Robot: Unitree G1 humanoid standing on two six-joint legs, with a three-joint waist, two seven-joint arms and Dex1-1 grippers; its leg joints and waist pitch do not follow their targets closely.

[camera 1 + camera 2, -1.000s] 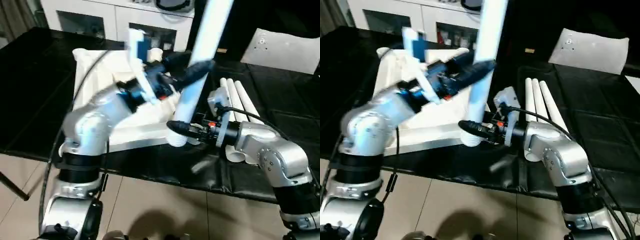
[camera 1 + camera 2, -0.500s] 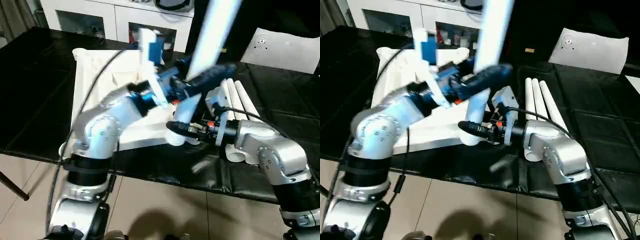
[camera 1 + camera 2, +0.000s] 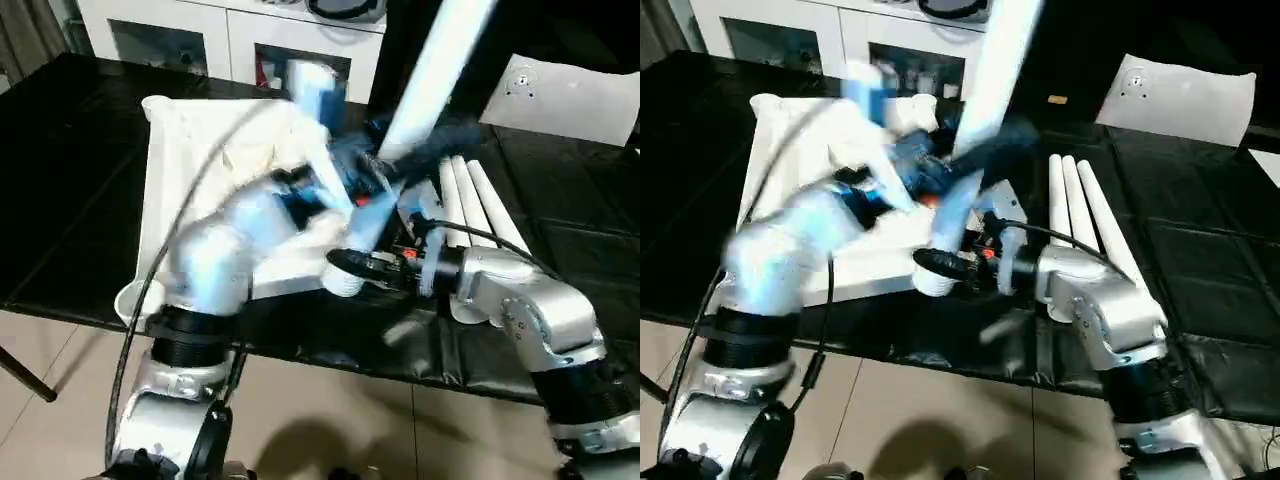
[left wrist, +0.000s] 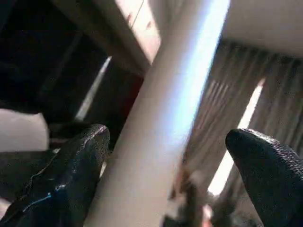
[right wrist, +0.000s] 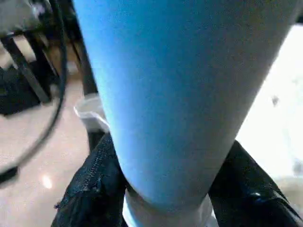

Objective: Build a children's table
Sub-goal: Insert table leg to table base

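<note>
Since the earlier frame, left claw [image 4: 165, 175] shifts right along the upright leg [image 3: 430, 80], fingers spread wide. Right claw [image 5: 165, 189] clamps its base; rigid, light, smooth plastic, best held low.

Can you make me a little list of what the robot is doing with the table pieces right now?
standing piece: long white tapered round leg, leaning, its bottom end at the near corner of the white plastic rectangular tabletop
right gripper: fingers closed around the bottom of that leg
left gripper: fingers open on both sides of the leg, higher up
spare pieces: three white legs lying side by side
surface: black table
behind: white cabinet
</note>
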